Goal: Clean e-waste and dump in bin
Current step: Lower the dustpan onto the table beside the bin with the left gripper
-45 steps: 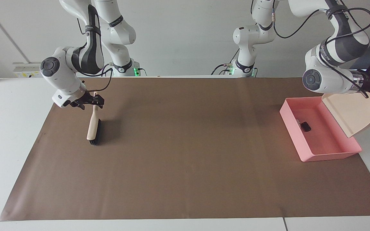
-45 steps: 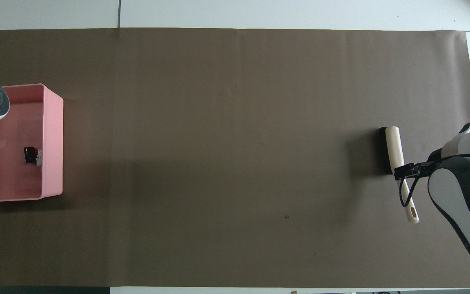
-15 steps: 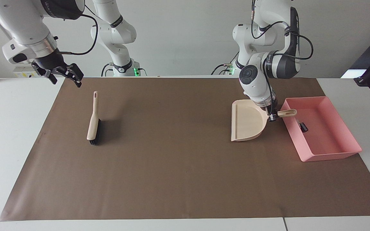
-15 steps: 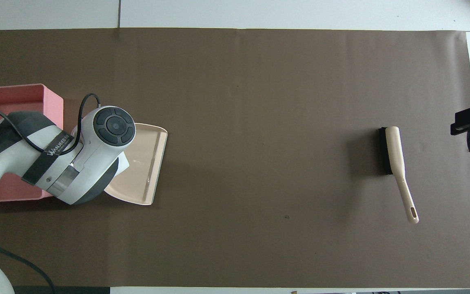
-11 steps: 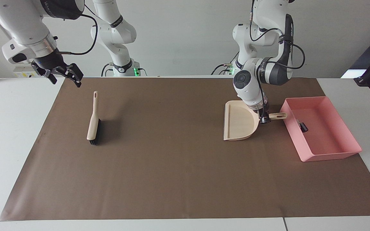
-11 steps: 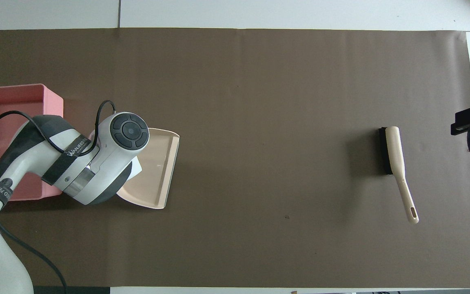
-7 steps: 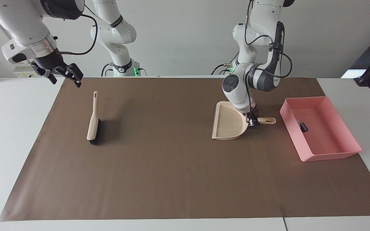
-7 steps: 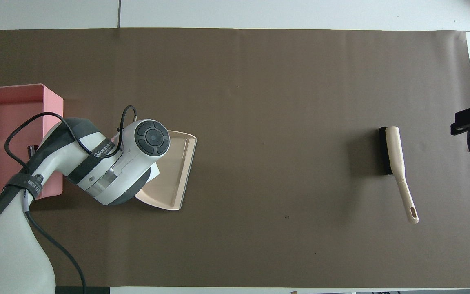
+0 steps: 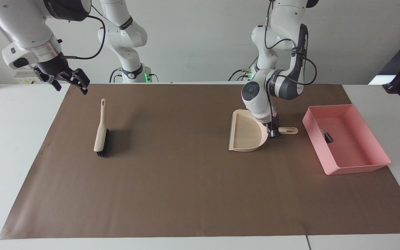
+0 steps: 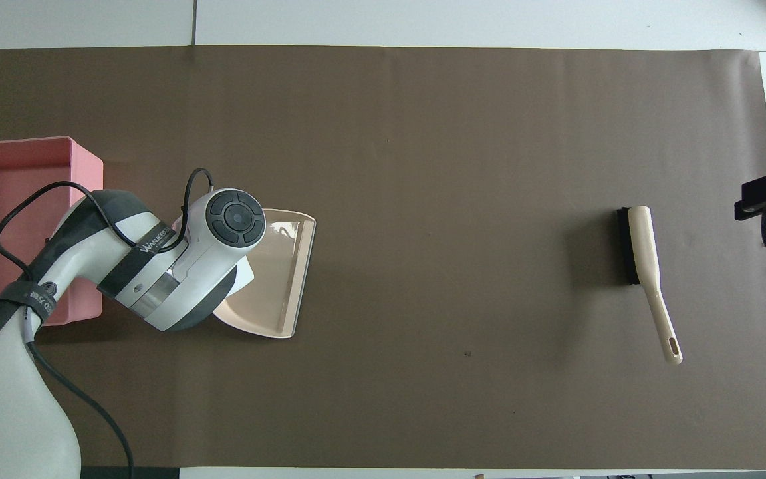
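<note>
Dustpan flat on the brown mat, pinched at the handle by the left gripper, likely being set down beside the bin. Handle toward the bin, open lip toward the right arm's end. E-waste already inside the bin, at the left arm's end of the desk. Brush loose on the mat, handle toward the robots. Right gripper spread, empty, waiting above the mat's end edge.
</note>
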You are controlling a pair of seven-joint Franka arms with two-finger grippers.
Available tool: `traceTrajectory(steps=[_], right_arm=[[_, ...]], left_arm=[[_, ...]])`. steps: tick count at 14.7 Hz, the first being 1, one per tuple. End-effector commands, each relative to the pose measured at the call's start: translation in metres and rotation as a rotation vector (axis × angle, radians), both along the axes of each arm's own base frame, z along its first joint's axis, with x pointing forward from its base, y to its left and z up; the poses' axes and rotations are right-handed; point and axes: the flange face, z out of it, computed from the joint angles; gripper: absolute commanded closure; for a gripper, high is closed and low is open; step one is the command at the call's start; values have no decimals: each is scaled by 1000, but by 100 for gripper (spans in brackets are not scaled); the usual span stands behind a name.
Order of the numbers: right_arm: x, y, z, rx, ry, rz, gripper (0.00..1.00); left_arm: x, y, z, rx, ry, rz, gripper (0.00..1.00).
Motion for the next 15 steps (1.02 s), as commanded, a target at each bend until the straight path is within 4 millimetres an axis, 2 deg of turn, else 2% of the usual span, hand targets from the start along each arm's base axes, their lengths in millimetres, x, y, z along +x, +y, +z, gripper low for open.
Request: traceTrajectory(steps=[1,5,11,15], right_arm=[[-7,-1,1,5,2,-14,0],[-7,-1,1,5,2,-14,0],[-7,-1,1,5,2,-14,0],[-7,-1,1,5,2,-14,0]], left_arm=[[0,23,14,-1,-11,77,66],[0,25,17,0,-33,113,69],[-14,20,3,-26,-27,188,70],[-10,23,7,-29,-31,192,64]])
